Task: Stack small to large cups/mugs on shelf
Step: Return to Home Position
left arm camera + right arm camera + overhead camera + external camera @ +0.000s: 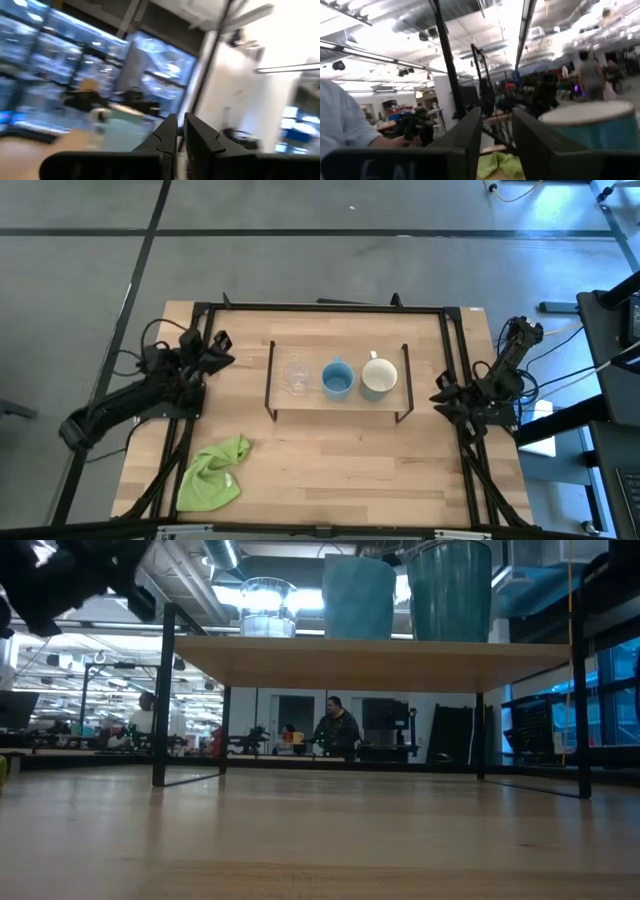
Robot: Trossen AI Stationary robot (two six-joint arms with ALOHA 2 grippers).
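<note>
Only wrist cams tell: L gripper [180,118] clenched, R gripper [497,113] parted; cups [337,378] on shelf [340,406].

No legible text except a few pale characters on the right gripper; no brands or signs

Shelf [340,408] sits mid-table [340,470]; on it, a row left to right: glass cup [296,375], mid-sized mug [337,379], larger mug [379,377], each just beside the next; cloth [213,474] lies front left, well apart; left gripper [215,350] by the left edge, right gripper [445,395] by the right
</note>
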